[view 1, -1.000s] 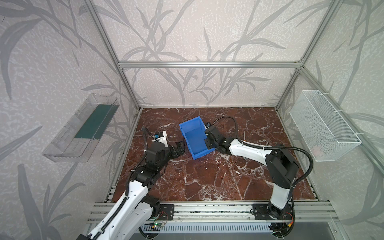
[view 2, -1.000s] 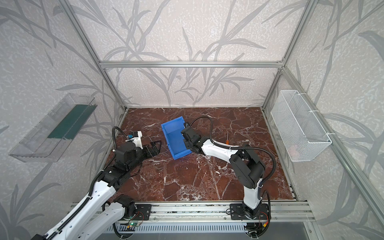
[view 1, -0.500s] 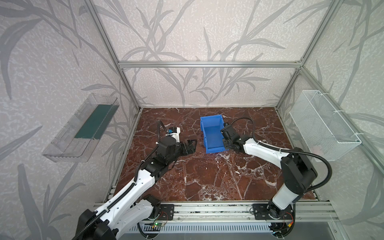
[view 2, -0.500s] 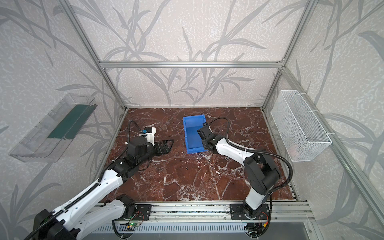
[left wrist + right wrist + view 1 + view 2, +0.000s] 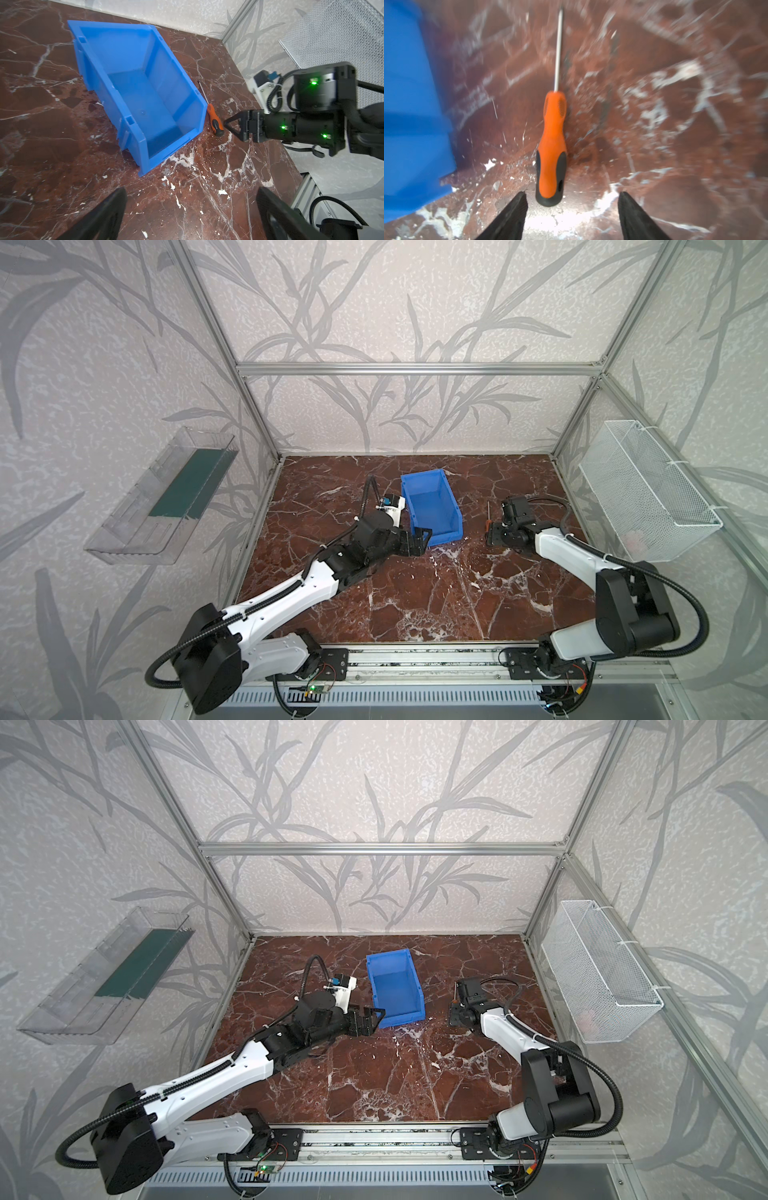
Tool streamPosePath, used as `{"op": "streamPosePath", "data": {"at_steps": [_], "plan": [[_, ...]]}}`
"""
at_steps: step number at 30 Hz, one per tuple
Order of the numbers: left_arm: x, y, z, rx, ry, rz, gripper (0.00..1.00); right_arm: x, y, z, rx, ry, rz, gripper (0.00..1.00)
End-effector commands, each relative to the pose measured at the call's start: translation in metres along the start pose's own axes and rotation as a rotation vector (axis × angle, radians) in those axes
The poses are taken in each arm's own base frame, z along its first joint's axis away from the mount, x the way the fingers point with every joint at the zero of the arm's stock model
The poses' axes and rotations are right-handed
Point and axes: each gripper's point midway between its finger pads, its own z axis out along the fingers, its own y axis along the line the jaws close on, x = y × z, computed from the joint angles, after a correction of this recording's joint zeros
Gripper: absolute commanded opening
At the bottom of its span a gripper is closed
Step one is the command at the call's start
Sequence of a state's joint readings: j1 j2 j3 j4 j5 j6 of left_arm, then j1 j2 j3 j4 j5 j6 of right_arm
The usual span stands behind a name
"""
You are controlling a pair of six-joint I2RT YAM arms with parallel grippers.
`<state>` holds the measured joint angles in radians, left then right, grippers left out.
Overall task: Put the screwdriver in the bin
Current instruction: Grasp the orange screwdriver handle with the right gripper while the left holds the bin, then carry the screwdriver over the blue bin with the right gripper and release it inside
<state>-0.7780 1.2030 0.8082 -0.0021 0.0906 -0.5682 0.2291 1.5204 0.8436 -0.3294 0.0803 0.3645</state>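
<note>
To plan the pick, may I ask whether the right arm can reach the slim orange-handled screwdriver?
Probably yes: the right gripper stands open behind the screwdriver handle, only bare floor between them.

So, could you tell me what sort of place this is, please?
Probably a robot test cell: an aluminium frame with wallpapered panels, left arm and right arm mounted on a front rail, plus bin and screwdriver.
</note>
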Motion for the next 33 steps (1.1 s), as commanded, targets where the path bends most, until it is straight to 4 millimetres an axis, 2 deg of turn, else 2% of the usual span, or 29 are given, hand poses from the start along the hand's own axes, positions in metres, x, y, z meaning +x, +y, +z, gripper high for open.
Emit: {"op": "streamPosePath", "data": {"at_steps": [1, 4, 6, 7, 10, 15, 17, 21, 25, 28, 31, 33], "plan": [[-0.011, -0.017, 0.003, 0.032, -0.030, 0.015, 0.99, -0.002, 0.014, 0.008, -0.052, 0.080, 0.042, 0.70], [-0.001, -0.017, 0.005, 0.029, 0.005, 0.018, 0.99, -0.001, 0.013, 0.025, -0.028, 0.122, 0.042, 0.65], [0.002, -0.016, 0.004, 0.022, 0.017, 0.022, 0.99, -0.001, 0.011, 0.027, -0.008, 0.132, 0.039, 0.60], [0.003, -0.015, 0.003, 0.016, 0.021, 0.027, 0.99, 0.006, 0.006, 0.036, 0.014, 0.160, 0.045, 0.60], [0.004, -0.013, 0.000, 0.003, 0.017, 0.039, 0.99, 0.007, 0.007, 0.040, 0.006, 0.157, 0.049, 0.56], [0.000, -0.010, -0.002, -0.014, -0.002, 0.066, 0.99, 0.001, 0.012, 0.038, -0.008, 0.166, 0.041, 0.38], [0.001, -0.010, -0.004, -0.013, 0.004, 0.076, 0.99, -0.004, 0.015, 0.027, -0.020, 0.145, 0.032, 0.37], [0.004, -0.003, -0.007, -0.041, 0.017, 0.099, 0.99, -0.024, 0.023, -0.018, -0.025, 0.032, -0.040, 0.31], [-0.001, 0.003, -0.011, -0.068, 0.008, 0.092, 0.99, -0.042, 0.040, -0.058, -0.045, -0.050, -0.107, 0.30], [-0.008, 0.008, -0.017, -0.076, -0.013, 0.074, 0.99, -0.050, 0.068, -0.084, -0.134, -0.110, -0.141, 0.31], [-0.019, 0.019, -0.027, -0.093, -0.062, 0.035, 0.99, -0.054, 0.109, -0.105, -0.244, -0.187, -0.177, 0.31], [-0.024, 0.028, -0.033, -0.103, -0.089, 0.003, 0.99, -0.052, 0.136, -0.110, -0.304, -0.215, -0.190, 0.30]]}}
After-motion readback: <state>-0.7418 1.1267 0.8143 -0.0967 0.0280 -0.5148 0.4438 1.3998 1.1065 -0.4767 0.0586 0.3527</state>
